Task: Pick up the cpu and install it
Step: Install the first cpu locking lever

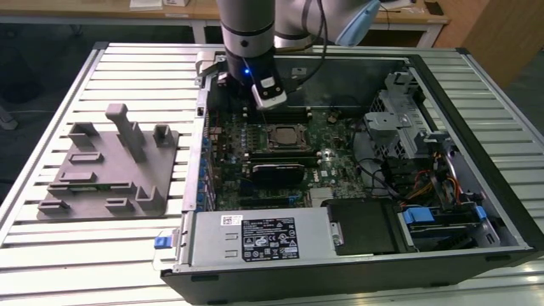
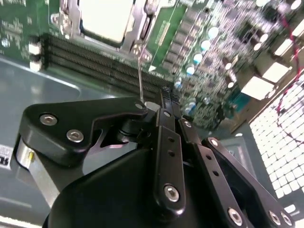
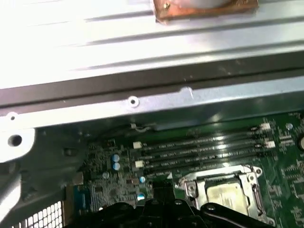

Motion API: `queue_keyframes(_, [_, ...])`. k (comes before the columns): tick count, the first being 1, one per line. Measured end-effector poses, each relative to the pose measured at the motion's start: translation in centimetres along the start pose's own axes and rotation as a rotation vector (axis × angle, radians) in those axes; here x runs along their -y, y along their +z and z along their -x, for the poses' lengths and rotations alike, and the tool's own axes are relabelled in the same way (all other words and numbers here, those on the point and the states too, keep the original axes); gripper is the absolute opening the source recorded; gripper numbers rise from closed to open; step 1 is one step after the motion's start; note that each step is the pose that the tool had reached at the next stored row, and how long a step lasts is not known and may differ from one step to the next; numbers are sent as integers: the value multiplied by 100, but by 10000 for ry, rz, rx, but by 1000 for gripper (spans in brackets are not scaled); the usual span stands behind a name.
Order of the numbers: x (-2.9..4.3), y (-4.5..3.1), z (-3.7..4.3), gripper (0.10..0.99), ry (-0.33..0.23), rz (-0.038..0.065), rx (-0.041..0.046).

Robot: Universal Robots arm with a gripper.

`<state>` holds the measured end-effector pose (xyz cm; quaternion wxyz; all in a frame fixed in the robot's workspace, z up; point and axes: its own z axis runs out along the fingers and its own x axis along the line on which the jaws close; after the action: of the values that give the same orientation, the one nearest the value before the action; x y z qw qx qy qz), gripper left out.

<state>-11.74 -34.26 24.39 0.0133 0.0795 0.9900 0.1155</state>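
Observation:
The cpu (image 1: 285,136) is a small silvery square lying flat in the socket frame on the green motherboard inside the open computer case (image 1: 476,210). Both wrist views show its pale metal top, the cpu (image 2: 107,16) and cpu (image 3: 227,194). My gripper (image 1: 259,105) hangs just behind the socket, over the memory slots, toward the case's back wall. In the second wrist view the gripper (image 2: 159,95) has its black links drawn together, shut, apart from the cpu. A thin metal lever (image 2: 140,71) runs from the socket up to the tips; whether it is gripped is unclear.
A grey plastic tray with upright posts (image 1: 106,169) lies on the slatted table at the exterior view's left. Inside the case are a black glossy block (image 1: 276,172) in front of the socket, a power supply (image 1: 255,239), a drive cage (image 1: 399,127) and cables (image 1: 425,185).

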Motion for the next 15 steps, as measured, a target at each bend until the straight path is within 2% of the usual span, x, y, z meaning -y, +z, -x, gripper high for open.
queue_keyframes(2, [1, 0, -2, 106, -8, 295, -52])
queue_keyframes(3, [1, 1, -2, 106, -11, 407, -71])
queue_keyframes(4, [1, 1, -2, 106, -10, 460, -79])
queue_keyframes(9, [0, 1, 6, 106, -10, 470, -83])
queue_keyframes(15, [-25, 8, 165, 106, 1, 464, -110])
